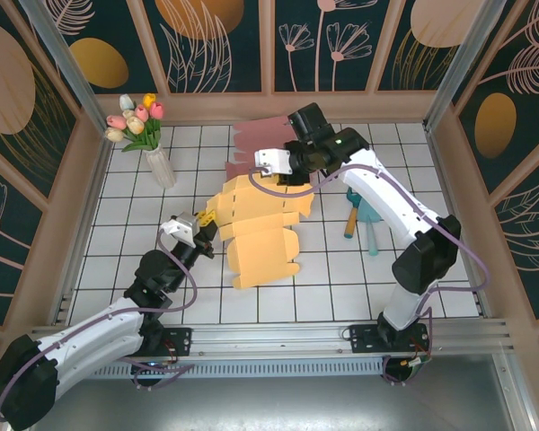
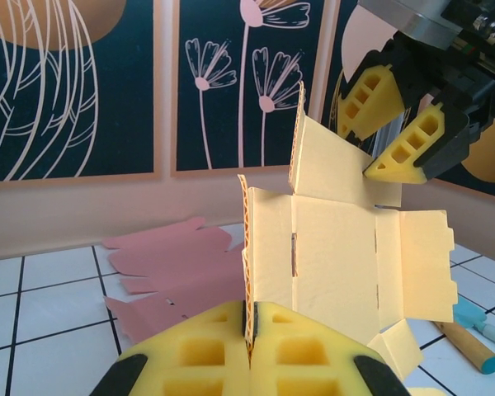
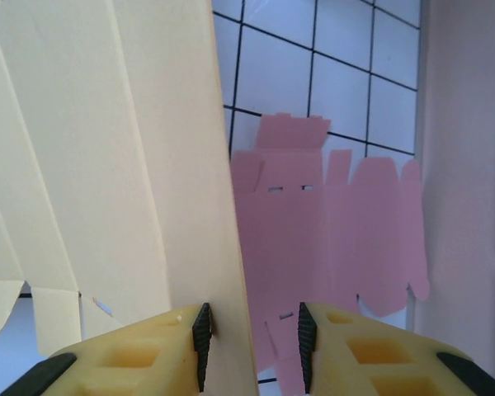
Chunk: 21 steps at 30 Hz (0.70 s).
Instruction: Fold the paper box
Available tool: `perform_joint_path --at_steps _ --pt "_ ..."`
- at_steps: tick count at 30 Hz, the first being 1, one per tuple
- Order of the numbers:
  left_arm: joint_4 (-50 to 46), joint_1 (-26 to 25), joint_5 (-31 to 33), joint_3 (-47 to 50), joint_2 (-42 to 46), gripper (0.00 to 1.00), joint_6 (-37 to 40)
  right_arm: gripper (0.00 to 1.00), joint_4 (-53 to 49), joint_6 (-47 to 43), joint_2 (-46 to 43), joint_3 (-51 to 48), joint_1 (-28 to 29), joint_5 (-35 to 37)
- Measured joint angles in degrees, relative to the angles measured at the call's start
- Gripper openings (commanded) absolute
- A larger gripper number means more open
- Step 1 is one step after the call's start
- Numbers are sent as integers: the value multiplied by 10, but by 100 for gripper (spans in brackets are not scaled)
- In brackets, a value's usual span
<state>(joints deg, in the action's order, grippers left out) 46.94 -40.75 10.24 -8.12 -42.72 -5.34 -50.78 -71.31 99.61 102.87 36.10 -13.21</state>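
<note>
The yellow paper box (image 1: 262, 232) is a partly raised cut-out in the middle of the tiled table. My left gripper (image 1: 207, 235) is at its left edge. In the left wrist view it (image 2: 252, 334) is shut on an upright panel of the box (image 2: 338, 256). My right gripper (image 1: 271, 164) is at the box's far end, open. In the right wrist view a yellow panel (image 3: 107, 165) rests against the left pad, with a gap to the right pad (image 3: 306, 342). The left wrist view shows the right gripper (image 2: 388, 124) astride a raised top flap.
A flat pink cut-out (image 1: 256, 136) lies behind the box near the back wall, also visible as the pink cut-out (image 3: 330, 223). A vase of tulips (image 1: 155, 157) stands at the back left. Small hand tools (image 1: 361, 220) lie to the right of the box.
</note>
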Motion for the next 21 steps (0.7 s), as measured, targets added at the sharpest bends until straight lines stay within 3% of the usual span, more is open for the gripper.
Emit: perform_joint_path --at_steps 4,8,21 --pt "0 0 -8 0 5 0 0 37 -28 0 7 1 0 0" --pt "-1 0 -12 2 16 0 0 27 -42 0 12 1 0 0" --pt "0 0 -12 5 12 0 0 22 -52 1 12 0 0 0"
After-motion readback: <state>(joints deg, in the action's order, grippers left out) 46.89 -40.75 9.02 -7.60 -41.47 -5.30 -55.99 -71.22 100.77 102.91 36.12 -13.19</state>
